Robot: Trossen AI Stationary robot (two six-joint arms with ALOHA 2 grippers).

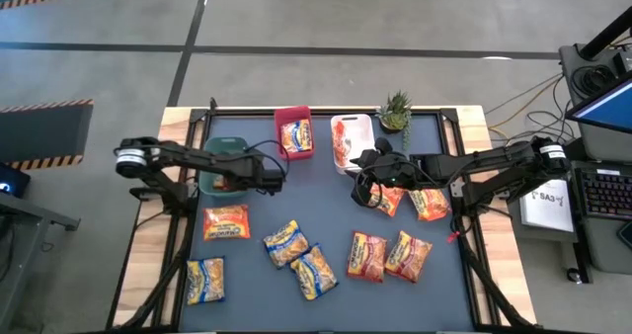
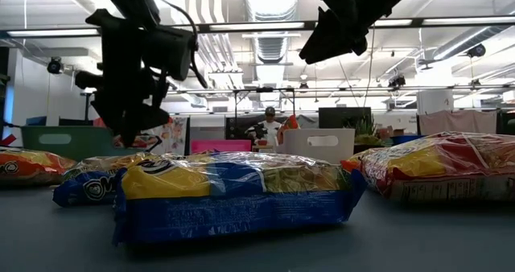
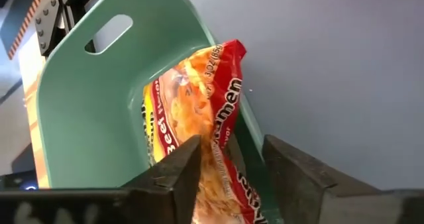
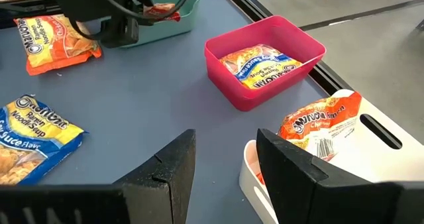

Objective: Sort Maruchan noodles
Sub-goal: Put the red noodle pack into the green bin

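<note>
A red-orange noodle packet (image 3: 199, 98) stands tilted in the green bin (image 3: 86, 105), leaning against the bin's wall. My left gripper (image 3: 232, 158) is open at that bin (image 1: 212, 148), and the packet's lower end lies between its fingers. My right gripper (image 4: 225, 141) hangs open and empty above the table by the white bin (image 4: 374, 161). One packet (image 4: 265, 65) lies in the red bin (image 4: 242, 95) and one (image 4: 318, 121) in the white bin. Several more packets lie flat on the table, among them an orange one (image 1: 226, 221) and a yellow-and-blue one (image 1: 284, 242). My left gripper's fingers stand apart on either side of the packet's lower end (image 3: 222, 174), coming slanting down from above. One finger (image 3: 179, 171) lies close against the packet's face, but I cannot tell whether it touches. The packet rests inside the bin.
A small potted plant (image 1: 395, 109) stands at the far edge beside the white bin (image 1: 360, 123). Two packets (image 1: 429, 204) lie under my right arm. The three bins line the table's far side; bare grey table lies between the two grippers.
</note>
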